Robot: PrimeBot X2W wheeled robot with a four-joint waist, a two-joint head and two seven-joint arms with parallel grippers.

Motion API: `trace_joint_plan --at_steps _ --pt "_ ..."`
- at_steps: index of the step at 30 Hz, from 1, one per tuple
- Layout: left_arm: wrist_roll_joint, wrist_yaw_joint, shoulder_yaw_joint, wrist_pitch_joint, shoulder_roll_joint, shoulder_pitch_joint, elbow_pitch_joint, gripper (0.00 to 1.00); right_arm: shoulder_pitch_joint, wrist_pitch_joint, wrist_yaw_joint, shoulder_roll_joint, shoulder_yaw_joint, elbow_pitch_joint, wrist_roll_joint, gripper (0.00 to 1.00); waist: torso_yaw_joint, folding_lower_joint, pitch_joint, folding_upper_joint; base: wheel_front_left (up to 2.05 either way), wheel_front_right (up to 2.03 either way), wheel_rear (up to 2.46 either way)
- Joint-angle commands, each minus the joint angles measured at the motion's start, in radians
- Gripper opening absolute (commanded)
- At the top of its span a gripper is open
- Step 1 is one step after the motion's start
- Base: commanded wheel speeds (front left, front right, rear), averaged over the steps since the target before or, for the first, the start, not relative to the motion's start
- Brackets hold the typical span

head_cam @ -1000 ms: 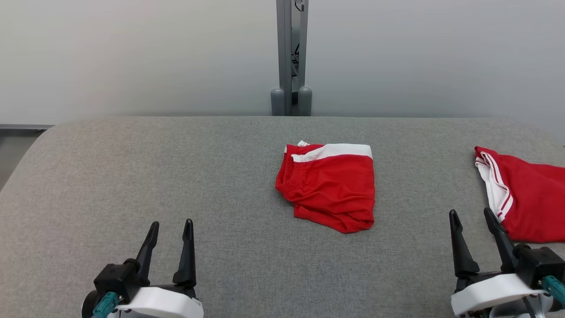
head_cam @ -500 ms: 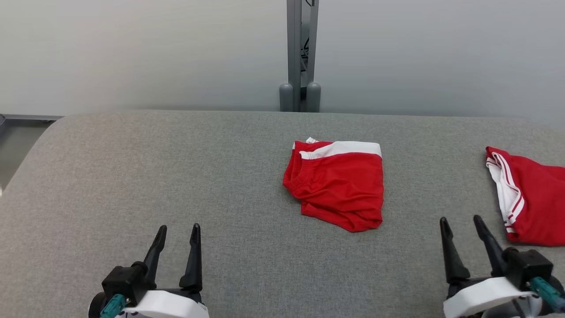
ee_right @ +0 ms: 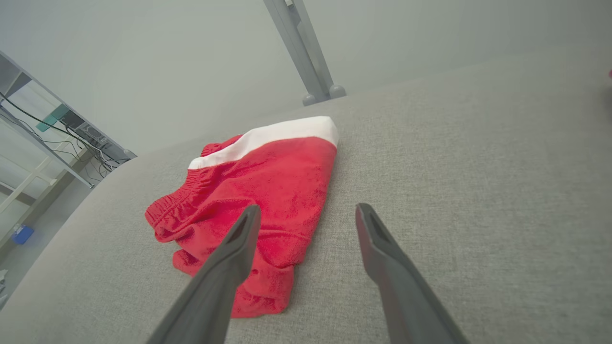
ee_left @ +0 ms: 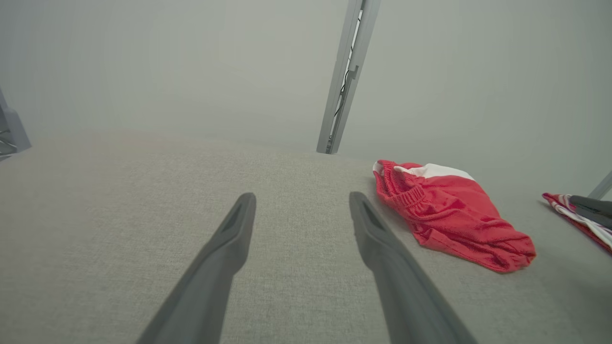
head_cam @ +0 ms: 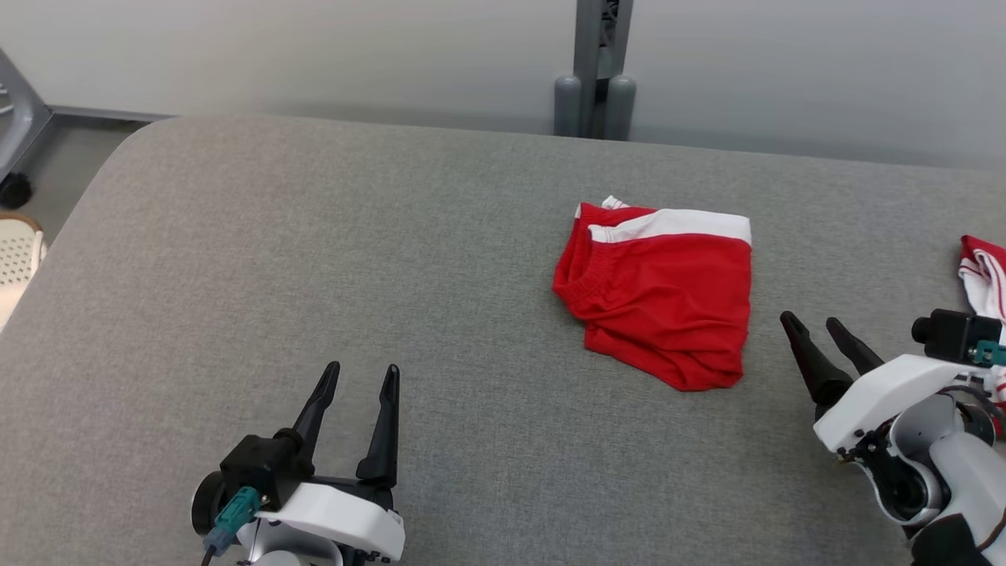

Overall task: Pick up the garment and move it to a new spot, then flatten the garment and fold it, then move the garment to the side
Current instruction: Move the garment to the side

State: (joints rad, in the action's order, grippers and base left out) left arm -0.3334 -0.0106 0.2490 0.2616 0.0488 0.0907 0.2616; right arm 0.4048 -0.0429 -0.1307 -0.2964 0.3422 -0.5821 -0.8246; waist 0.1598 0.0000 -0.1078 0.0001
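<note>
The garment (head_cam: 668,295) is red with a white band and an elastic waist. It lies folded and a little rumpled on the grey padded table (head_cam: 314,236), right of the middle. My left gripper (head_cam: 363,367) hovers open and holds nothing, near the front edge, well to the garment's left. My right gripper (head_cam: 809,318) is open too, just right of the garment's near corner, fingers slanting toward it. In the right wrist view the garment (ee_right: 258,181) lies ahead and left of the open right gripper (ee_right: 308,207). The left wrist view has the garment (ee_left: 449,215) right of my left gripper (ee_left: 301,196).
A second red garment with white stripes (head_cam: 982,271) lies at the table's right edge, behind my right wrist. A grey metal post (head_cam: 595,63) stands behind the far edge. A white perforated basket (head_cam: 16,251) sits on the floor off the left edge.
The head camera has swung left and tilted down, shifting the whole picture right. My right gripper has turned its fingers toward the folded garment. Both grippers stay open; the garment has not moved.
</note>
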Motion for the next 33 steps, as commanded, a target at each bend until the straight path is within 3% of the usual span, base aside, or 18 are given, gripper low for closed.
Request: trace_joint_plan --at_steps 1,12,26,33 --pt "0.002 -0.007 0.002 0.004 0.004 0.015 -0.004 1.00 0.021 0.022 0.000 -0.016 0.009 -0.023 -0.026 1.00 0.032 0.0000 -0.030 -0.0001 0.00 0.00 0.00" --pt "-0.020 -0.027 0.042 0.004 0.004 0.051 -0.019 1.00 0.167 0.164 0.000 -0.091 0.079 -0.164 -0.277 1.00 0.113 0.0000 -0.103 -0.0001 0.00 0.00 0.00" --pt "0.003 -0.070 0.111 0.004 0.004 0.101 -0.040 1.00 0.265 0.255 0.000 -0.120 0.177 -0.198 -0.452 1.00 0.181 0.0000 -0.179 -0.0001 0.00 0.00 0.00" --pt "-0.010 -0.077 0.136 0.004 0.004 0.116 -0.047 1.00 0.302 0.264 0.000 -0.123 0.234 -0.216 -0.470 1.00 0.198 0.0000 -0.202 -0.0001 0.00 0.00 0.00"
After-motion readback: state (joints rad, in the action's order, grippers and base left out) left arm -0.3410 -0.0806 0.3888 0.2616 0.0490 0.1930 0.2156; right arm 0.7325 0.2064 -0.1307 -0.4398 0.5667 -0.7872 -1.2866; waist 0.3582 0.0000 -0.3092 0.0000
